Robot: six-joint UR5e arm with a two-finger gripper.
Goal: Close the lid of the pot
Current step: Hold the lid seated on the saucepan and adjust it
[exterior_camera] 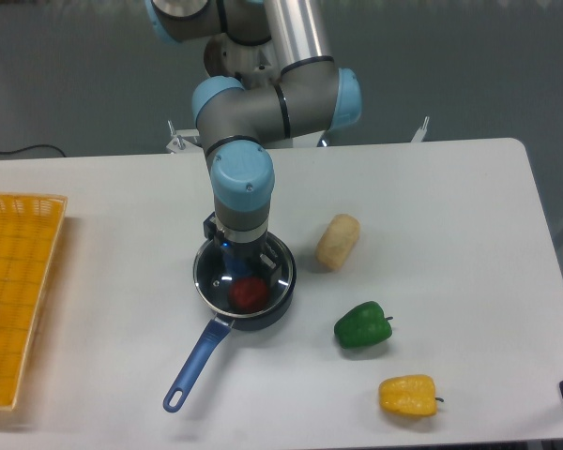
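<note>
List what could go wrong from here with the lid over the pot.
1. The lid looks roughly centred over the pot; if the tool lets go now, the lid may still settle crooked on the rim.
2. The red item inside may stand tall enough to stop the lid seating.
3. A sideways correction could drag the light pot, swinging its handle.

No readable text, labels or numbers anywhere.
</note>
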